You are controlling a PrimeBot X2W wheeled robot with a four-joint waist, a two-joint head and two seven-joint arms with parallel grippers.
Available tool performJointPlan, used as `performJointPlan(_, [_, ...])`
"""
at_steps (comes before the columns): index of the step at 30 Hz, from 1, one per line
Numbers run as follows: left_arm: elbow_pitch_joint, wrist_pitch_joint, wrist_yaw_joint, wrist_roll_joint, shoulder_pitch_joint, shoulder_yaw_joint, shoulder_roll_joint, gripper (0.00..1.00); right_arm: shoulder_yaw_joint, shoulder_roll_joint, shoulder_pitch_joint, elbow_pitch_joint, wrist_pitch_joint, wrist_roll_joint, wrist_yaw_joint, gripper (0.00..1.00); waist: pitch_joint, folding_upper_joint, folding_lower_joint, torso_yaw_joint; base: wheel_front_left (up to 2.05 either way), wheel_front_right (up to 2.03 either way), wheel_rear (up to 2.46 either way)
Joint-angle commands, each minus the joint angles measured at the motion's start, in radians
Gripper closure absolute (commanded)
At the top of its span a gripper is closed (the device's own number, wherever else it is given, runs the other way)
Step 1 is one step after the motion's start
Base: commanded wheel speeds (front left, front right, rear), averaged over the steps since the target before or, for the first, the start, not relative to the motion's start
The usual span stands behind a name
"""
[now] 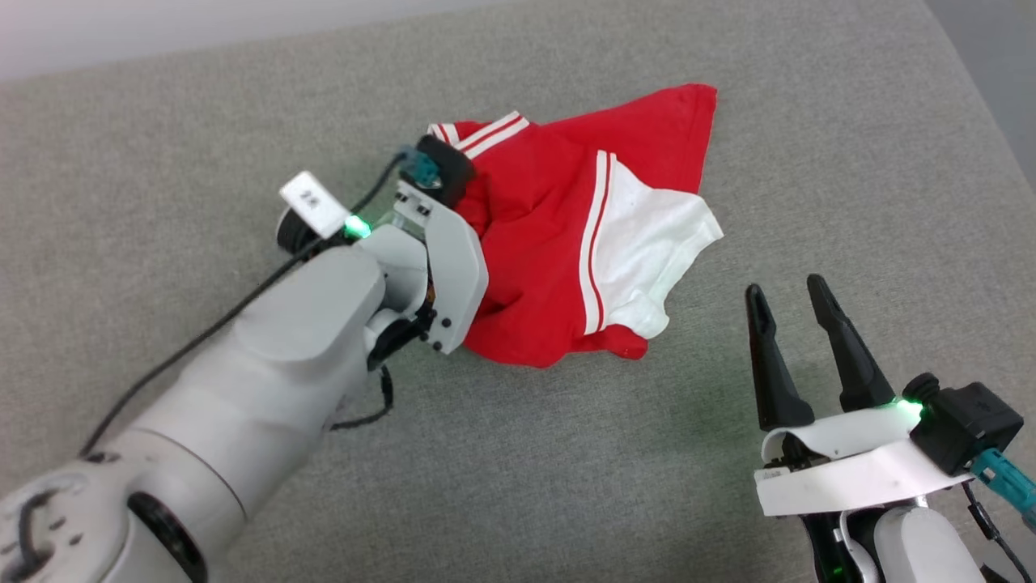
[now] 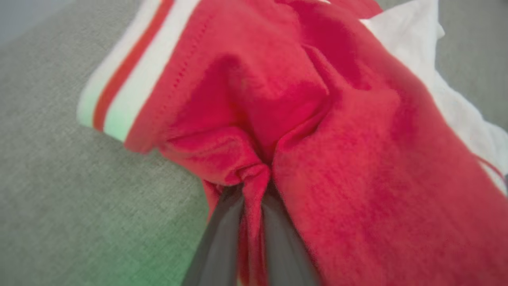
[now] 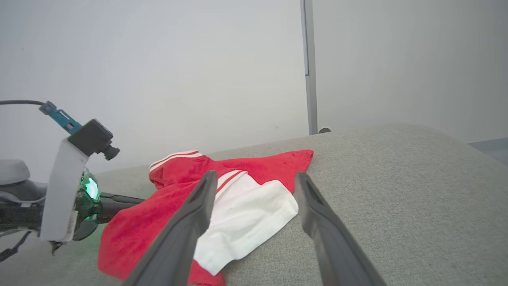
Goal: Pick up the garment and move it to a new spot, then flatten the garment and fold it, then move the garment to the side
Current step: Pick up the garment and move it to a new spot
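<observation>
Up around 12 o'clock from the middle of the head view, the garment (image 1: 558, 267) (image 3: 135, 230) lies bunched up on a grey fabric-covered surface (image 1: 566, 486). It's red, with one white sleeve (image 1: 651, 243) flopped out on its 3 o'clock side and a red-and-white striped trim (image 1: 486, 134) poking out at about 11 o'clock. The left arm (image 1: 267, 372) comes in from 8 o'clock, and the left gripper (image 2: 252, 198) has its fingers (image 2: 220, 242) narrowed right down on a pinched ridge of red cloth. You can see the fold squeezed between them in the left wrist view, so it's holding the garment by its 9 o'clock edge. In that same view the striped trim sits at roughly 10 o'clock and a bit of white sleeve shows at 2 o'clock. The right gripper (image 1: 785, 287) hangs out at about 4 o'clock in the head view, fingers spread wide with nothing between them, near the sleeve but not touching it. From the right wrist view the fingers frame the white sleeve, which lies beyond them. There's a green light (image 1: 356, 228) glowing on the left wrist, and a pale wall (image 3: 178, 59) sits behind the surface at 12 o'clock.
</observation>
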Motion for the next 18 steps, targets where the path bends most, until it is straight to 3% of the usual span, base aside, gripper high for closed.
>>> performJointPlan(1, [0.007,0.018,0.0,0.028,-0.003,-0.022,0.012,1.0,0.002,0.002,-0.01,-0.005,-0.005,0.002,0.0,0.0,0.02,0.0,0.0,-0.001,0.0,0.0,0.0])
performJointPlan(6, [0.023,0.028,0.002,0.031,-0.018,-0.057,0.019,1.0,-0.005,0.002,-0.023,-0.008,-0.005,0.019,0.0,0.0,0.051,0.0,0.0,-0.011,0.0,0.0,0.0])
performJointPlan(7, [0.028,0.021,0.002,0.019,-0.02,-0.058,0.016,0.88,-0.008,0.002,-0.023,-0.007,-0.005,0.02,0.0,0.0,0.051,0.0,0.0,-0.01,0.0,0.0,0.0])
performJointPlan(8, [0.031,0.012,0.002,0.012,-0.025,-0.059,0.014,0.57,-0.012,0.002,-0.023,-0.005,-0.005,0.019,0.0,0.0,0.05,0.0,0.0,-0.009,0.0,0.0,0.0])
performJointPlan(9, [0.033,0.003,0.002,0.001,-0.03,-0.06,0.011,0.37,-0.016,0.002,-0.021,-0.003,-0.005,0.018,0.0,0.0,0.046,0.0,0.0,-0.006,0.0,0.0,0.0])
performJointPlan(10, [0.031,-0.006,0.002,-0.012,-0.031,-0.06,0.009,0.26,-0.019,0.002,-0.018,0.001,-0.005,0.015,0.0,0.0,0.039,0.0,0.0,-0.002,0.0,0.0,0.0])
performJointPlan(11, [0.026,-0.015,0.002,-0.028,-0.031,-0.059,0.01,0.04,-0.017,0.002,-0.015,0.006,-0.005,0.01,0.0,0.0,0.029,0.0,0.0,0.001,0.0,0.0,0.0])
performJointPlan(12, [0.023,-0.03,0.001,-0.051,-0.032,-0.052,0.01,0.0,-0.016,0.002,-0.013,0.011,-0.005,0.005,0.0,0.0,0.017,0.0,0.0,0.006,0.0,0.0,0.0])
performJointPlan(18, [-0.028,-0.117,0.0,-0.157,-0.022,-0.032,0.011,0.0,-0.024,0.002,0.017,0.04,-0.005,-0.043,0.0,0.0,-0.074,0.0,0.0,0.058,0.0,0.0,0.0])
